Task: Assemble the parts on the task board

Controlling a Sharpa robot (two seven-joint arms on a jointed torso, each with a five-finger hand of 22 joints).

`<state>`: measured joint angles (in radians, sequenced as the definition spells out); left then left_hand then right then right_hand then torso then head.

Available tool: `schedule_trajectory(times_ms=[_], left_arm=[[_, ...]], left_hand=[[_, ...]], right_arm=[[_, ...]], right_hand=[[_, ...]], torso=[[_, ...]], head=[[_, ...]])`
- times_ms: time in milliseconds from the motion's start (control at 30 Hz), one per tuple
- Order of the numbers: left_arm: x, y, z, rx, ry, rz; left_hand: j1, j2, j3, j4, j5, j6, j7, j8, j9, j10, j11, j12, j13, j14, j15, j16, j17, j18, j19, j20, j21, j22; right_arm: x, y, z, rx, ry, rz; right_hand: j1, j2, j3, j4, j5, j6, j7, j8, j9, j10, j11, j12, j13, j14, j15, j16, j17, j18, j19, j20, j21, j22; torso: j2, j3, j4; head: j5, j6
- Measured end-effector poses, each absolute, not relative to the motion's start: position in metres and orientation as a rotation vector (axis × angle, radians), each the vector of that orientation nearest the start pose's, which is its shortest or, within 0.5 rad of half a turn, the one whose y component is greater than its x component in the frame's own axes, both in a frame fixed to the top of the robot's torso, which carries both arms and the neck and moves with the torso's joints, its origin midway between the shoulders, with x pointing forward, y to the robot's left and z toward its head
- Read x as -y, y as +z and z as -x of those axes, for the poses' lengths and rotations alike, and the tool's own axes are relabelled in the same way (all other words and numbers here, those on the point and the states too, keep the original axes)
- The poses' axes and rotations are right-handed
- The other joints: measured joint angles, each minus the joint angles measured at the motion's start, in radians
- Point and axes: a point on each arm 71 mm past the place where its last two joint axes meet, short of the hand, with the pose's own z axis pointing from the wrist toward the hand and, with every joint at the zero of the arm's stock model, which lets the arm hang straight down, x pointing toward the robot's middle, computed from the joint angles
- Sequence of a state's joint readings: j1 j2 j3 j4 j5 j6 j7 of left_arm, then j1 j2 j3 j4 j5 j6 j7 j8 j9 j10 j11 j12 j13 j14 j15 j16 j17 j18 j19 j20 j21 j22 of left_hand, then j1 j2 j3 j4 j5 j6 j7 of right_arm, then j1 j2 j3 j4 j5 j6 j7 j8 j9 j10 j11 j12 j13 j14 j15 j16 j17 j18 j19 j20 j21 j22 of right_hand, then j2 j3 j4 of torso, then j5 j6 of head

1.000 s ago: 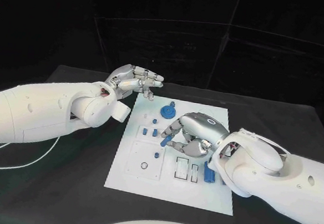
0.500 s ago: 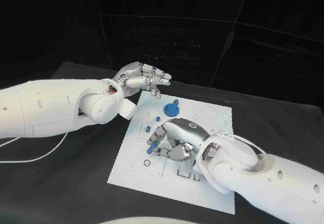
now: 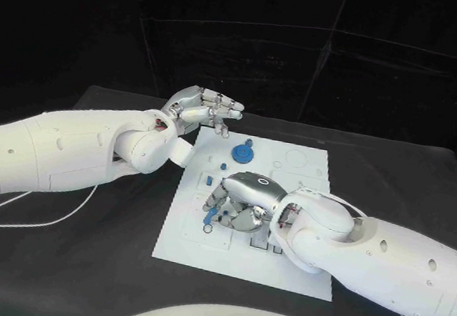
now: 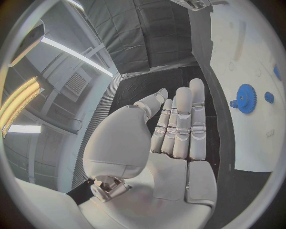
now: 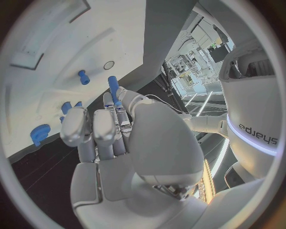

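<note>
Found the black table [image 3: 67, 263] under everything, with a white cable [image 3: 55, 218] trailing over its left side. Found the white task board [image 3: 282, 272] flat at its middle, the long side running away from the robot.

Found the right hand [image 3: 244, 198] low over the board's left half, palm down and knuckles up. Found the left hand [image 3: 203, 109] raised above the board's far left corner, fingers straight and side by side, thumb apart, holding nothing.

Noted a blue gear [image 3: 241, 155] seated near the far end of the board, well apart from both hands.

Saw a slim blue peg [image 5: 112, 88] pinched at the right hand's fingertips, upright and just above the white surface near the left edge. Could not tell whether its lower end touched the board.

Judged the insertion to be the step in hand, and the risks to be these:
- Jamming or skidding, caused by a tilted peg meeting the rim of its socket.
- Losing the peg, caused by so light a fingertip pinch giving way under a downward push.
- Missing the socket, caused by the hand's own bulk hiding it from the head view.

Counted smaller blue pegs [image 5: 83, 77] standing in the board close by, near enough for the fingers to knock. Spotted a small round hole [image 5: 108, 65] just this side of the held peg.
</note>
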<state>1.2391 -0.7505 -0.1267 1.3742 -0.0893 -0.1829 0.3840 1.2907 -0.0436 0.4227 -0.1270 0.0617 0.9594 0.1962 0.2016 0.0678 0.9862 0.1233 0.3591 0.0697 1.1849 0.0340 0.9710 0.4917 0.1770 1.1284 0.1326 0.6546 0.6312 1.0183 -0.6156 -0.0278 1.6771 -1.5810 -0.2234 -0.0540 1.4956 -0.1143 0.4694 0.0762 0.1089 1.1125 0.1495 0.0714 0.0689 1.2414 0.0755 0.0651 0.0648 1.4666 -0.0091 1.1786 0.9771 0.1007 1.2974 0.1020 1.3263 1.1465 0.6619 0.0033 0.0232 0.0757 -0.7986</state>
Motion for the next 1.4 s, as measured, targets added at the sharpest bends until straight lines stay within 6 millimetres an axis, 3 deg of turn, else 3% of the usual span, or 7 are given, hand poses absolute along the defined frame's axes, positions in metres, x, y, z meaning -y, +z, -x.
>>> schedule_trajectory(times_ms=[400,1400], left_arm=[[-0.198,-0.198,-0.51,-1.559,-1.548,0.97],[-0.197,-0.198,-0.51,-1.561,-1.551,0.97]], left_hand=[[0.0,0.0,0.0,0.0,0.0,0.0,0.0,0.0,0.0,0.0,0.0,0.0,0.0,0.0,0.0,0.0,0.0,0.0,0.0,0.0,0.0,0.0],[0.0,0.0,0.0,0.0,0.0,0.0,0.0,0.0,0.0,0.0,0.0,0.0,0.0,0.0,0.0,0.0,-0.001,0.0,0.0,0.0,0.0,0.0]], right_arm=[[0.04,-0.238,-0.385,-1.767,1.059,0.508],[0.03,-0.244,-0.382,-1.786,0.97,0.597]], right_hand=[[-0.003,0.003,0.001,-0.001,0.001,0.0,0.0,-0.001,0.0,0.0,0.0,-0.001,0.0,0.0,0.0,0.0,0.0,0.0,0.0,0.0,0.0,0.0],[-0.008,0.002,0.003,-0.004,0.005,-0.002,-0.002,-0.003,0.0,0.0,0.0,-0.002,0.001,0.0,0.0,0.0,-0.001,0.0,0.0,0.0,0.0,-0.002]], torso=[[0.0,-0.0001,0.0],[-0.001,-0.0001,-0.0005]], head=[[-0.006,-0.002],[-0.008,-0.004]])
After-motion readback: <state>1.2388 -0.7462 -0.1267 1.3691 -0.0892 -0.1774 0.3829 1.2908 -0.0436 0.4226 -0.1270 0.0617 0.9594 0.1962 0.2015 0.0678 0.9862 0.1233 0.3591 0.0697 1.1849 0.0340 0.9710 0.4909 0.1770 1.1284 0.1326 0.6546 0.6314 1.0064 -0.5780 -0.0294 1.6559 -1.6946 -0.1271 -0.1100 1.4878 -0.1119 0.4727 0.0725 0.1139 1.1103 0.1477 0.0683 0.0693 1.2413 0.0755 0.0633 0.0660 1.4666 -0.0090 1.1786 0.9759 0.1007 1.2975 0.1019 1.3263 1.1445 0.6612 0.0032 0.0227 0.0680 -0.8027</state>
